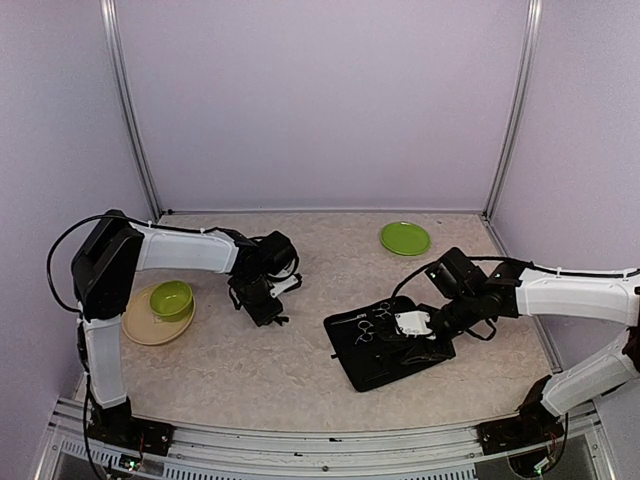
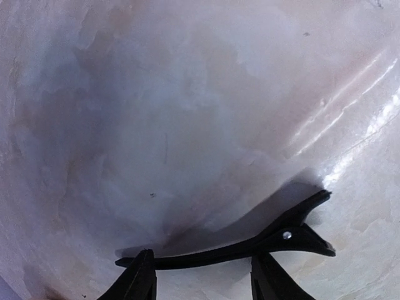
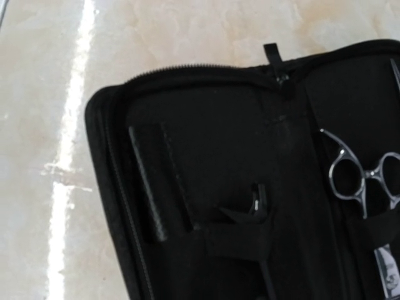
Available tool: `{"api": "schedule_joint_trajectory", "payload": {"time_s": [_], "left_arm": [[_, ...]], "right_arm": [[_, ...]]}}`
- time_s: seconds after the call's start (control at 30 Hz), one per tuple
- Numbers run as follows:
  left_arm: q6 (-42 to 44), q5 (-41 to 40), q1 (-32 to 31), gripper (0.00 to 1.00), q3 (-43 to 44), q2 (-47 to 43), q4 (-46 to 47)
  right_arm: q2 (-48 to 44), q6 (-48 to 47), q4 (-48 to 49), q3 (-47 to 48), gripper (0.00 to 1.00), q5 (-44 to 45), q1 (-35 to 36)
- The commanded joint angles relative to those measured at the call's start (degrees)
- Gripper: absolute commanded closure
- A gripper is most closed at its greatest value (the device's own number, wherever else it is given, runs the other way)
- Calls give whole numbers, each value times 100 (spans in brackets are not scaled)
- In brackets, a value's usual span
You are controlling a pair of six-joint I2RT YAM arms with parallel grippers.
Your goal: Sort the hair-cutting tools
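A thin black hair clip (image 2: 250, 247) lies flat on the pale table. My left gripper (image 2: 206, 275) is open low over it, one finger (image 2: 140, 278) at the clip's thin tip and the other near its hinge; it also shows in the top view (image 1: 265, 312). The black case (image 1: 390, 365) lies open, with silver scissors (image 1: 365, 325) on it. My right gripper (image 1: 415, 325) hovers over the case. In the right wrist view the scissors' ring handles (image 3: 362, 181) show at the right, and another black clip (image 3: 256, 206) sits under a strap. The right fingers do not stand out against the black.
A green plate (image 1: 405, 238) lies at the back right. A green bowl (image 1: 171, 297) sits on a tan plate (image 1: 140, 325) at the left, beside the left arm. A black bar (image 3: 147, 184) lies in the case's left half. Walls enclose the table.
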Motion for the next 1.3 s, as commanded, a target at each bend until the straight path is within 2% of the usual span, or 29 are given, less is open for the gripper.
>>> {"api": "schedule_joint_trajectory", "payload": {"time_s": [0.0, 0.23, 0.47, 0.73, 1.0, 1.27], "left_arm": [[378, 664, -88, 49, 191, 327, 109], [357, 1599, -90, 56, 292, 545, -197], [91, 1877, -162, 64, 154, 411, -297], [-441, 1940, -676, 69, -201, 80, -264], [-976, 2627, -1204, 69, -310, 26, -522], [-1073, 2230, -1091, 56, 7, -845, -475]], "right_arm": [[-102, 25, 4, -77, 61, -35, -66], [-163, 24, 8, -107, 61, -18, -60], [-139, 22, 13, -109, 61, -33, -59], [-124, 2, -14, -63, 61, -112, -61], [10, -238, -248, 484, 62, -156, 194], [560, -73, 36, 1268, 63, -79, 737]]}}
